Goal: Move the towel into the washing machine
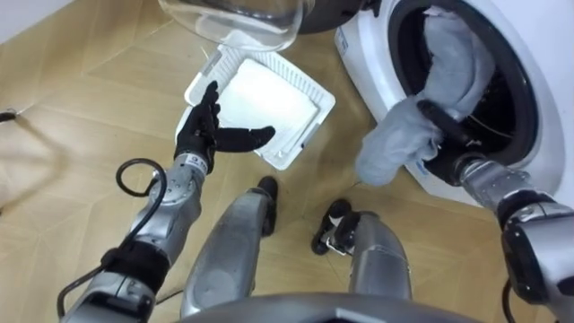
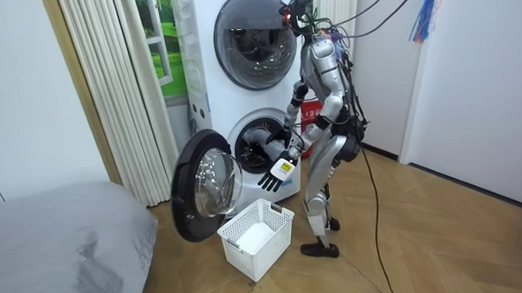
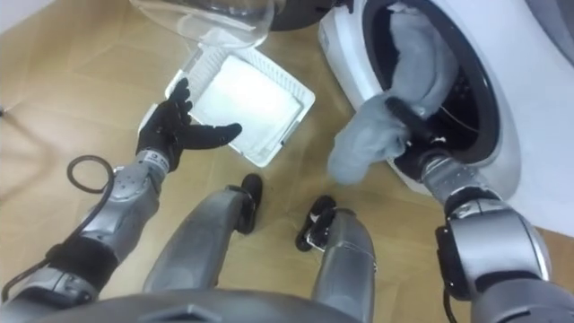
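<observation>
- Left eye view: right robot hand point(image 1: 439, 126) sits at the mouth of the white front-loading washing machine point(image 1: 368, 45), fingers clenched on the grey terry towel point(image 1: 395, 144).
- Towel position: upper part lies inside the machine's dark drum point(image 1: 498, 99). The lower fold hangs out over the machine's front rim, above the wooden floor point(image 1: 81, 90).
- Left robot hand point(image 1: 208, 126): released, fingers spread, holding nothing. It hovers over the white slatted plastic laundry basket point(image 1: 305, 135), which stands on the floor just in front of the machine.
- Room view: robot stands close before the machine, whose round glass door point(image 2: 205, 189) is swung wide.
- Judged step: stuffing the towel in; roughly half is inside.
- To do it well:
  - Push deep towards the back of the machine and let go only past the rim.
  - Gather in the hanging fold, or it may slide out or catch in the machine's door seal.
</observation>
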Controlling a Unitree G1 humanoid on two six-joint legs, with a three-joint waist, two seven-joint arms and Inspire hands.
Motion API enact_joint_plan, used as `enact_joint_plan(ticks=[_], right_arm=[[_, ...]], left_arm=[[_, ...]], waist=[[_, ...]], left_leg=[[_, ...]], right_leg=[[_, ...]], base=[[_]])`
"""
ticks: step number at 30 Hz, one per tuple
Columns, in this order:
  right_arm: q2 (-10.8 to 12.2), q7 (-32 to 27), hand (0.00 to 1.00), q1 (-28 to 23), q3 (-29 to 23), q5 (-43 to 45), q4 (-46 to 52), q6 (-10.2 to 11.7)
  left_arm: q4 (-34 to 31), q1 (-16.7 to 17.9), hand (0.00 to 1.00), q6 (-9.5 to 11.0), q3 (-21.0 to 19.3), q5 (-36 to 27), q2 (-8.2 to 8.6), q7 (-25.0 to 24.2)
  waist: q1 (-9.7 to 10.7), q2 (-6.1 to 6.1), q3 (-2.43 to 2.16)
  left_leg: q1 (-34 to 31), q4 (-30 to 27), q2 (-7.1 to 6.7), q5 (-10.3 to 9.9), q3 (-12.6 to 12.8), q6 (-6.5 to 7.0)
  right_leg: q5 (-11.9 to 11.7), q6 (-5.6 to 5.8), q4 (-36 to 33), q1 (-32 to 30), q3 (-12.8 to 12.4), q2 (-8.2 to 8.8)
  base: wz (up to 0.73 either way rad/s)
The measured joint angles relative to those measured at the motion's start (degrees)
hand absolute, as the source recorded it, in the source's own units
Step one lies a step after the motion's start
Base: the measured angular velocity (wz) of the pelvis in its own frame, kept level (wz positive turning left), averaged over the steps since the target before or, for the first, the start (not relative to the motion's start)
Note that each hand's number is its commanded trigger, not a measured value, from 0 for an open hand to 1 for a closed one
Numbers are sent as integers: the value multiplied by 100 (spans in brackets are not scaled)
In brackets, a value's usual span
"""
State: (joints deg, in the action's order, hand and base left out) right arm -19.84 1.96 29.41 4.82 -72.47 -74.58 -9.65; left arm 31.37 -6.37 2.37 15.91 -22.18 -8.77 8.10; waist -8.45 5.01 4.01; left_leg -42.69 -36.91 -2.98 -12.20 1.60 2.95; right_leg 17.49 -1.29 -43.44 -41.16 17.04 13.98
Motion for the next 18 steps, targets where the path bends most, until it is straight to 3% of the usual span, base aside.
enact_joint_plan(ticks=[4,13,17,18], right_arm=[[-74,-476,100,198,-176,-665,122,0],[-105,-1329,100,478,-686,-1036,108,-2],[-106,-1587,100,555,-1184,-1135,109,18],[-107,-1653,83,587,-1379,-1272,109,49]], left_arm=[[-5,8,0,0,22,-5,15,196],[-61,150,0,0,85,173,36,421],[-72,147,0,-1,114,322,43,411],[-72,149,0,-5,114,393,50,413]], waist=[[37,14,-3],[163,65,-6],[269,64,-6],[306,63,-6]], left_leg=[[-8,-105,-10,-1,2,5],[-106,-233,-58,23,24,51],[-193,-313,-71,11,33,73],[-211,-367,-75,6,44,81]], right_leg=[[13,1,-102,5,-3,22],[62,7,-258,-63,23,98],[69,24,-317,-120,37,108],[78,37,-345,-137,35,120]], base=[[2],[3],[7],[0]])
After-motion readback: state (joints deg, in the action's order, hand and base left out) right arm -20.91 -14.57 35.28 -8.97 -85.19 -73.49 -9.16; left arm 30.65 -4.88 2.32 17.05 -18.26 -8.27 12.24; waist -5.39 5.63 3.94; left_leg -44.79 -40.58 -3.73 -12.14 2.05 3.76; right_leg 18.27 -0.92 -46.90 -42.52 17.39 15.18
